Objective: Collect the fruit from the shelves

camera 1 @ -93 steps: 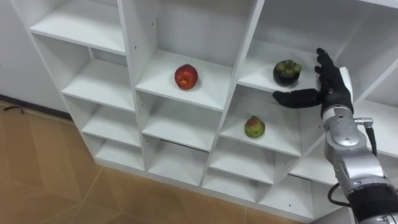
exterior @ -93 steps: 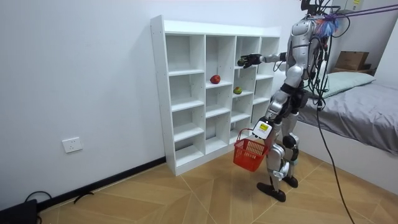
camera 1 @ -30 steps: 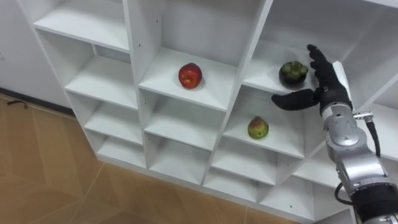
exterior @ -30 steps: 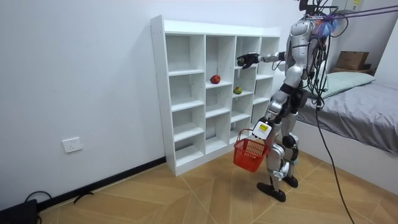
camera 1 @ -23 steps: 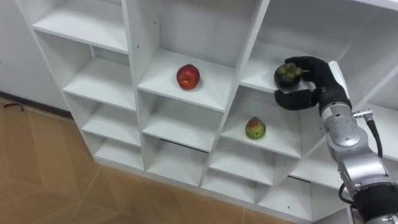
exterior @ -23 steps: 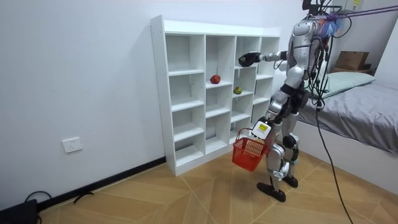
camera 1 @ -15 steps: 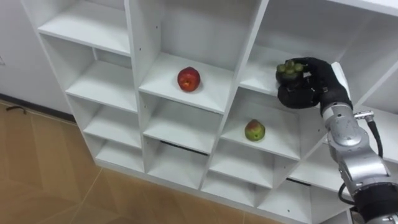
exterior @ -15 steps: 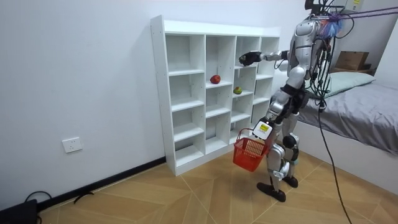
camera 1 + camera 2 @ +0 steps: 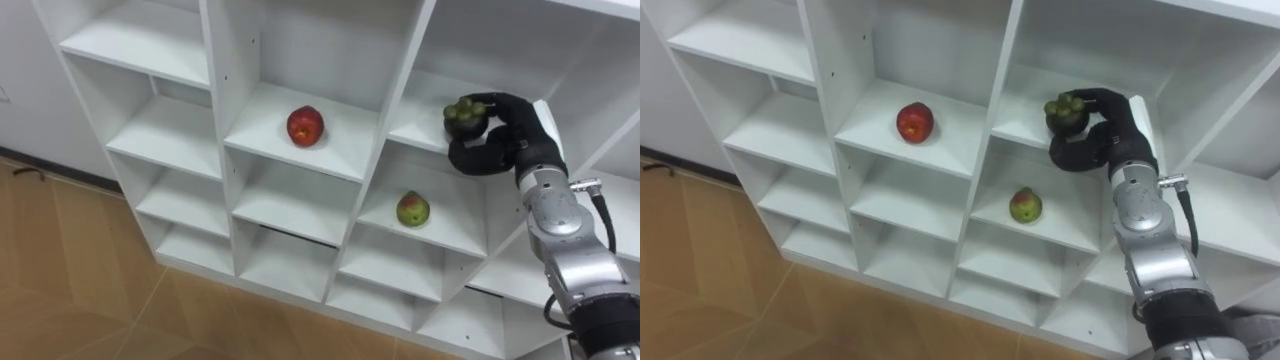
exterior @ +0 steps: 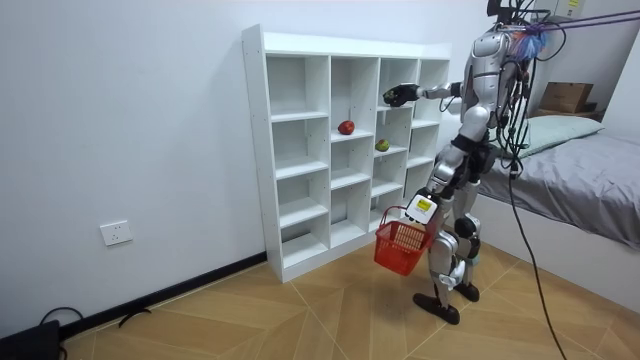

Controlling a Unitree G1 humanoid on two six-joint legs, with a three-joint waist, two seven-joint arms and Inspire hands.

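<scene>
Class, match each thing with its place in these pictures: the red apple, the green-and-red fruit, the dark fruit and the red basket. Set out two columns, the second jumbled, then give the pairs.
Things:
1. red apple
2. green-and-red fruit
3. dark fruit
4. red basket

Places:
A. hanging from the left hand
B. clasped in the right hand, at the compartment above the green-and-red fruit
C. alone in a closet compartment, one column left of the other two fruits
D. in the compartment just below the right hand

Pairs: 1-C; 2-D; 3-B; 4-A.
</scene>
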